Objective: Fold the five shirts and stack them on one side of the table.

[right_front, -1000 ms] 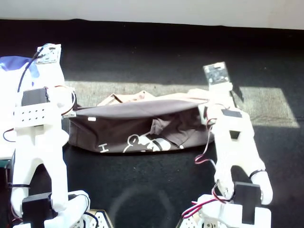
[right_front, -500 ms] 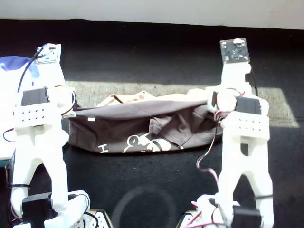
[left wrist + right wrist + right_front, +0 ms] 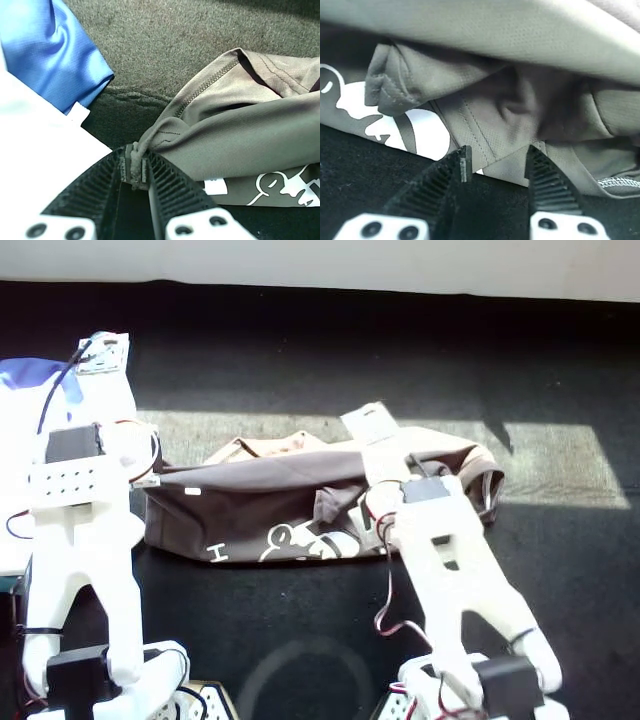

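A brown shirt (image 3: 250,505) with a white print lies crumpled across the middle of the dark table. My left gripper (image 3: 135,170) is shut on a bunched bit of the brown shirt's (image 3: 240,120) hem at its left end (image 3: 152,478). The right arm (image 3: 430,530) leans over the shirt's middle. Its gripper (image 3: 500,155) is open just above a folded sleeve of the shirt (image 3: 490,110), with nothing between the fingers. The shirt's right end (image 3: 480,475) lies loose on the table.
A blue shirt (image 3: 50,50) and white cloth (image 3: 30,130) lie at the table's left side (image 3: 30,380), close to my left gripper. Beige cloth (image 3: 260,447) peeks out behind the brown shirt. A sunlit strip (image 3: 560,465) crosses the table mat.
The right gripper has let go of the shirt's right end, which now lies on the table. The right arm swung left over the shirt's middle. The left arm has kept still.
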You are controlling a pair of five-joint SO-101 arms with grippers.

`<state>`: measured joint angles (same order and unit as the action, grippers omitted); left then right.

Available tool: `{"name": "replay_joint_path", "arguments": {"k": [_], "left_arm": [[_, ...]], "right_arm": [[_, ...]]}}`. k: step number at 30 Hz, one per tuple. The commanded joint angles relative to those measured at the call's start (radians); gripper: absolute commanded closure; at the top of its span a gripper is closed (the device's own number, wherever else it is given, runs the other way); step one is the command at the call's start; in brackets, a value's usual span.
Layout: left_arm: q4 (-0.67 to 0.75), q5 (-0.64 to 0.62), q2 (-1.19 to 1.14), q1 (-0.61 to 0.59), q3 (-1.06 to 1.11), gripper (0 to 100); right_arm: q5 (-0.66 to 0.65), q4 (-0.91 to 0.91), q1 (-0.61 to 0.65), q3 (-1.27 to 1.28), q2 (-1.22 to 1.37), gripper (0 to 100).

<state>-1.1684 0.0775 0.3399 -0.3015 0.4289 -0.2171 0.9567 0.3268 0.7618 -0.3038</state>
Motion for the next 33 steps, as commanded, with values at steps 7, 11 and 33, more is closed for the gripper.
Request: {"name": "replay_joint_path", "arguments": {"k": [7,11,33], "left_arm": [[0.012,0.000,0.004,-0.012,-0.004,99],[0.011,0.000,0.004,-0.012,-0.002,99],[0.002,0.000,0.004,-0.008,0.015,99]], "right_arm": [[0.011,0.025,0.059,-0.074,0.200,84.6],[0.011,0.024,0.058,-0.104,0.232,84.6],[-0.006,0.133,-0.085,-0.154,-0.240,99.3]]}}
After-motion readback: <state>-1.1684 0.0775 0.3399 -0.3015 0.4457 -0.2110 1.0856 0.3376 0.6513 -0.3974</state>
